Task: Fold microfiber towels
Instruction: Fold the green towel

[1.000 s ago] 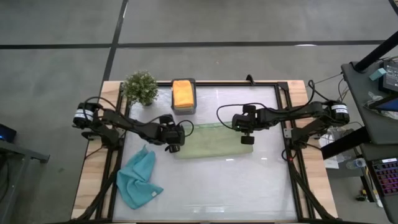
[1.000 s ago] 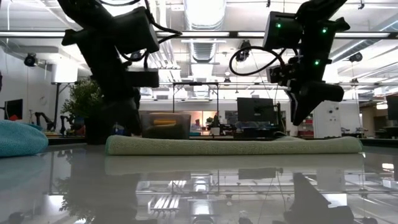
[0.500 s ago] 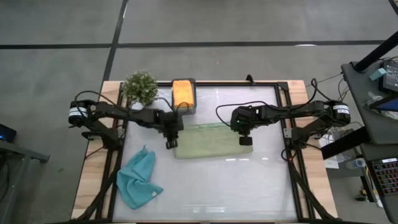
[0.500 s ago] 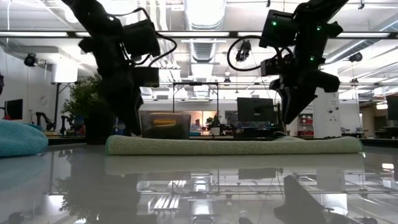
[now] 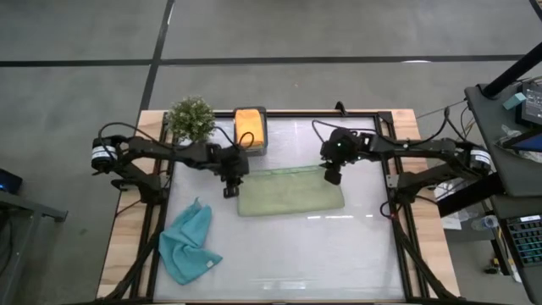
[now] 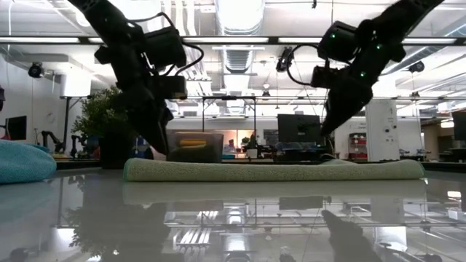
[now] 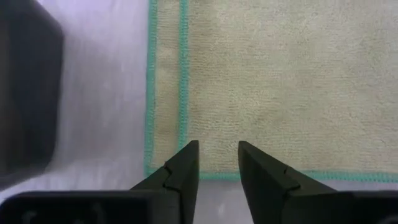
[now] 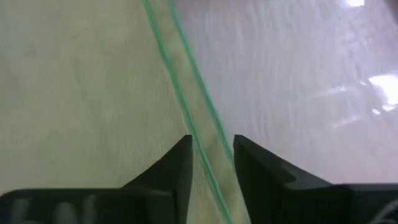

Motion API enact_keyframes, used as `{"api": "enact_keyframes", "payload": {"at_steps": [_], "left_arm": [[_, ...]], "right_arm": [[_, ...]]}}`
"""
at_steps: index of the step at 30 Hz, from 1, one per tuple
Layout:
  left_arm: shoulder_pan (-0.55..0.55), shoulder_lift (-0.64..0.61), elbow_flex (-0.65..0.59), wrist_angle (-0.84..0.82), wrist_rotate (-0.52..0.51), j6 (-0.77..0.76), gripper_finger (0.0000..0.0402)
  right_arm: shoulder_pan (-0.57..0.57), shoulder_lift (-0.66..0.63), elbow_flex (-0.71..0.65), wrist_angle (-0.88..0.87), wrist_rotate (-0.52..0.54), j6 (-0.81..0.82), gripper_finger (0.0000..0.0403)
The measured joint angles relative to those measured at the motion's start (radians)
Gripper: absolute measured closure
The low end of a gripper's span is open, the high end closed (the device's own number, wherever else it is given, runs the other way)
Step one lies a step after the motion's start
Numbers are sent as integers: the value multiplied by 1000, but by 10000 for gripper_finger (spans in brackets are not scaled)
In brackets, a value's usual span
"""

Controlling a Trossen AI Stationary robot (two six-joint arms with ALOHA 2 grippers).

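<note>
A sage green towel (image 5: 288,192) lies folded flat at the table's middle, its teal-hemmed edges stacked (image 7: 166,81). My left gripper (image 5: 228,188) (image 7: 217,163) stands open over the towel's left end, near its corner, with nothing between the fingers. My right gripper (image 5: 331,176) (image 8: 211,163) is open over the towel's far right edge (image 8: 186,99), clear above it in the low view (image 6: 328,127). A light blue towel (image 5: 188,243) lies crumpled at the near left. An orange towel (image 5: 248,125) rests in a small dark box.
A potted plant (image 5: 191,119) stands at the far left corner beside the dark grey box (image 5: 251,146). Bare glossy table (image 5: 339,254) stretches in front of the green towel and to its right. The table's frame rails (image 5: 385,169) run along both sides.
My right gripper has gone toward the table's far edge, from the green towel's right end to its far right edge, tipping more level. My left gripper has turned in place over the towel's left end. The green towel has stayed flat.
</note>
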Motion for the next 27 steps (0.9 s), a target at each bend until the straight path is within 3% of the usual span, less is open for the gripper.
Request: {"api": "enact_keyframes", "payload": {"at_steps": [10,27], "left_arm": [[4,0,-37,54,4,4,206],[5,4,-158,255,-27,-43,201]], "right_arm": [[-14,16,-84,47,-19,29,228],[-14,16,-206,214,-11,45,252]]}}
